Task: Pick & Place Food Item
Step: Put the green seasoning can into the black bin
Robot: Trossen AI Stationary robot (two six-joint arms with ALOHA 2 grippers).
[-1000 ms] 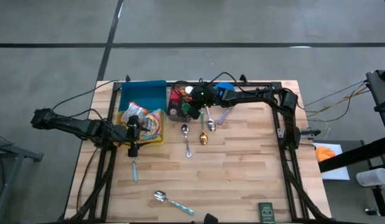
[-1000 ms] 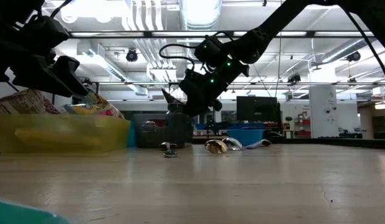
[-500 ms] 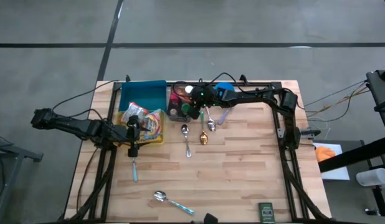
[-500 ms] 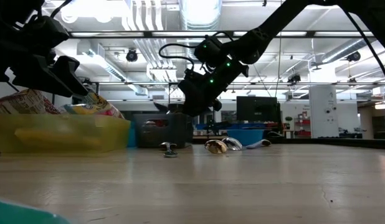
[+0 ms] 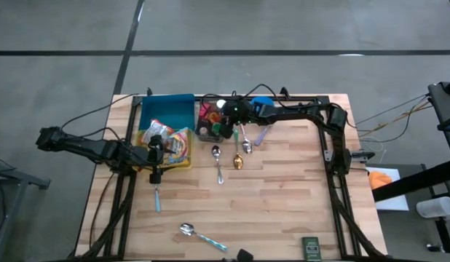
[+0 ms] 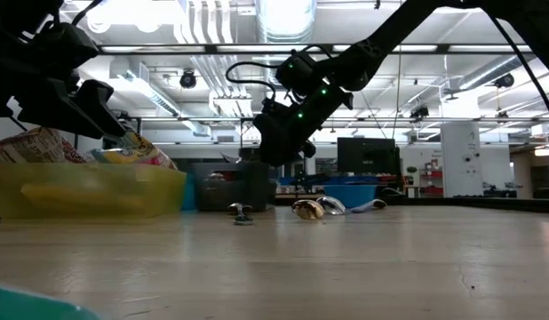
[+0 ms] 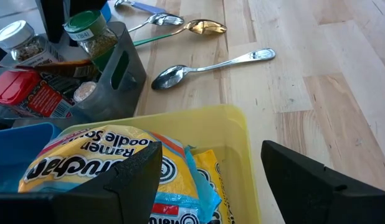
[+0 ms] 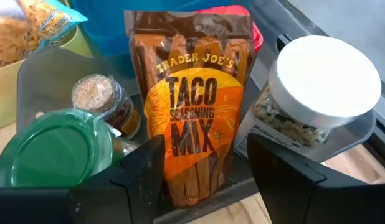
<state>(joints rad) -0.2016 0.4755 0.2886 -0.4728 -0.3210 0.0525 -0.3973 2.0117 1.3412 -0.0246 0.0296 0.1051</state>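
Right hand sits over the grey caddy at upper centre of the high view. In its own wrist view the fingers stand spread to either side of the Trader Joe's taco seasoning packet, with a gap showing on both sides, so they pinch nothing. The packet stands upright inside the caddy, among the jars. I judge the placing of this item done, or just being done, with the release underway; what is left is lifting the hand clear.

Left hand waits at left of the high view above the yellow bin, fingers spread wide and empty. A ramen packet lies in that bin already.

Count, as far as I can see:
- Caddy contents: one taco packet, one green-lidded jar, one small shaker jar, one white-lidded jar, and one red packet seen from the left wrist.
- Bins: one yellow, one blue behind it.
- Spoons on the wooden surface: one steel spoon and one gold spoon at centre, two more by the caddy, one teal-handled spoon at lower centre. Five in all.
- One teal handle lies lower left; I cannot tell what utensil it is.
- One small dark green box at lower right.
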